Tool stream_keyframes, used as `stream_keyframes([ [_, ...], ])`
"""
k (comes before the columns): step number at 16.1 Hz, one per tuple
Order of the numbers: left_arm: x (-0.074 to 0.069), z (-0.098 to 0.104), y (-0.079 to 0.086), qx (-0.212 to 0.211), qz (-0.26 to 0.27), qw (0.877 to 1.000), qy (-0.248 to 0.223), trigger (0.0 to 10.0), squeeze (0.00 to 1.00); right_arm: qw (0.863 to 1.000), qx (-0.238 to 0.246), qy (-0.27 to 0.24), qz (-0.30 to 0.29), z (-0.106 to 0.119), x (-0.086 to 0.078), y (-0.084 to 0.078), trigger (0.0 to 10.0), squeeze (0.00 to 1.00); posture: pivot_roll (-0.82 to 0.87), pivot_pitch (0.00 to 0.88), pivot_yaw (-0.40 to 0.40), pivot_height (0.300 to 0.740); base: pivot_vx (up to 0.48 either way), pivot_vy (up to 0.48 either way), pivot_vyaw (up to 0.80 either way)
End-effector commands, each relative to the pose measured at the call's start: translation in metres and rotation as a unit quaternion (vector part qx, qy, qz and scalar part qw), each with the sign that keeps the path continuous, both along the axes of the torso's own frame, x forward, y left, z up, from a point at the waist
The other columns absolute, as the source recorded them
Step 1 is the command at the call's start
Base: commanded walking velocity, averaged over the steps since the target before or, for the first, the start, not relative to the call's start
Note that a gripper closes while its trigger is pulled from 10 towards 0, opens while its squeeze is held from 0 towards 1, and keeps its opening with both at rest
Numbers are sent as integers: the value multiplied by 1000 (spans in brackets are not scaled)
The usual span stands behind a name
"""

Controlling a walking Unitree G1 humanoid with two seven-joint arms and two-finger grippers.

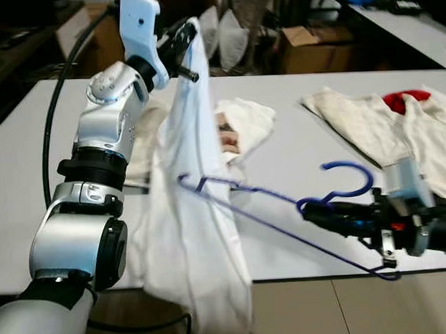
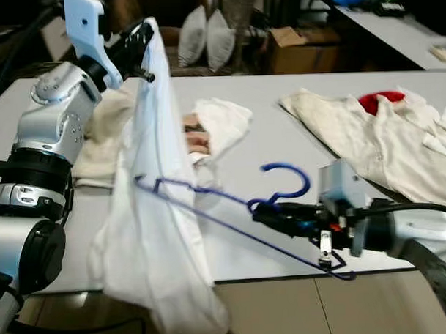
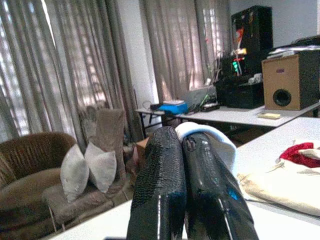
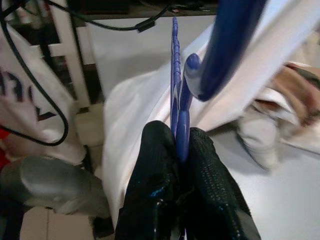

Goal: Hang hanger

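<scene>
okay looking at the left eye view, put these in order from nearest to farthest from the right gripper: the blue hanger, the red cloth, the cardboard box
1. Blue hanger: held in the right gripper at its neck, reaching toward the robot's left.
2. Red cloth: on the table, beyond the gripper on the right.
3. Cardboard box: past the table's far edge.

Blue wire hanger, tilted, one end in front of hanging white garment, above table edge
</scene>
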State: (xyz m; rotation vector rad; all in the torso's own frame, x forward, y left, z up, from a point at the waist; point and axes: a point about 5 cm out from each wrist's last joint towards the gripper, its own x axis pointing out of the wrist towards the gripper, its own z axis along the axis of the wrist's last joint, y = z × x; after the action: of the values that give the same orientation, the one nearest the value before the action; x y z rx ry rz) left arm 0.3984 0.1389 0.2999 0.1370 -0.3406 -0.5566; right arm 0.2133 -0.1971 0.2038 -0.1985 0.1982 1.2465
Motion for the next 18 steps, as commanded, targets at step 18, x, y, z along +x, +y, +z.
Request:
stream_keyframes([
  [18, -74, 142, 14, -249, -172, 923, -237, 10000, 0, 773, -63, -542, -325, 182, 162, -5, 10000, 0, -165, 0, -12, 740, 0, 0, 0],
])
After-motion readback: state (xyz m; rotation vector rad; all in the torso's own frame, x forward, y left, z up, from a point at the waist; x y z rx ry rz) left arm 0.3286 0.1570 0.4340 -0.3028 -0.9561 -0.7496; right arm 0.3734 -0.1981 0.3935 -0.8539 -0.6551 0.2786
